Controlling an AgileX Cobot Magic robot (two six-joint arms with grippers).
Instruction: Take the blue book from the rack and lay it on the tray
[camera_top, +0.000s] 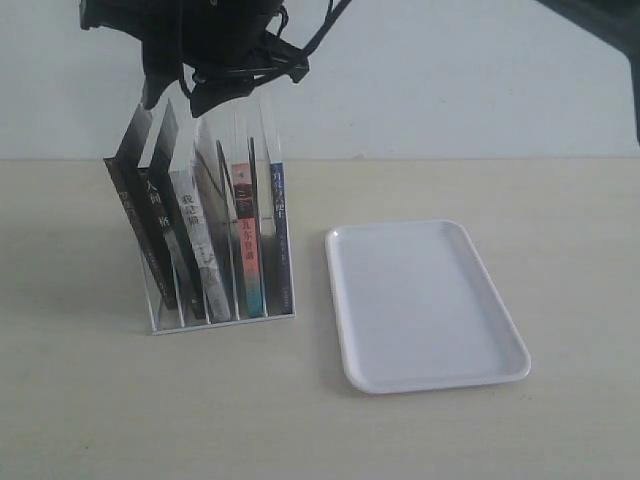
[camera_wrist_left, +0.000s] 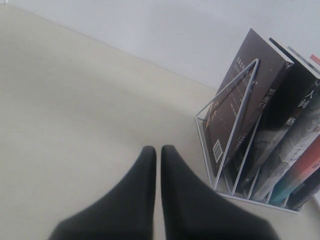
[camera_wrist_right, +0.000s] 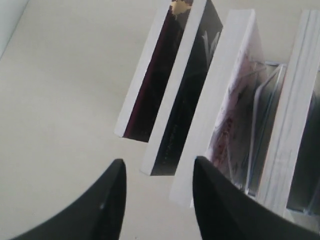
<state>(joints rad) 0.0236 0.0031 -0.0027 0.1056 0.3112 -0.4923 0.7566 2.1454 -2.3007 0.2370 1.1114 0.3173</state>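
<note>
The blue book (camera_top: 279, 215) stands upright in the rightmost slot of the wire rack (camera_top: 220, 322), its dark blue spine facing me, next to the book with the red and teal spine (camera_top: 247, 262). The white tray (camera_top: 430, 300) lies flat to the right of the rack and holds nothing. My right gripper (camera_wrist_right: 158, 160) is open above the top edges of the left-hand books, holding nothing. A dark arm and gripper body (camera_top: 225, 55) hangs over the rack in the exterior view. My left gripper (camera_wrist_left: 158, 147) is shut and empty, over bare table beside the rack's (camera_wrist_left: 235, 100) left end.
Several other books fill the rack, black and grey-spined ones (camera_top: 160, 235) leaning to the left. A pale wall (camera_top: 450, 80) runs close behind the table. Part of a dark arm (camera_top: 600, 20) crosses the top right corner.
</note>
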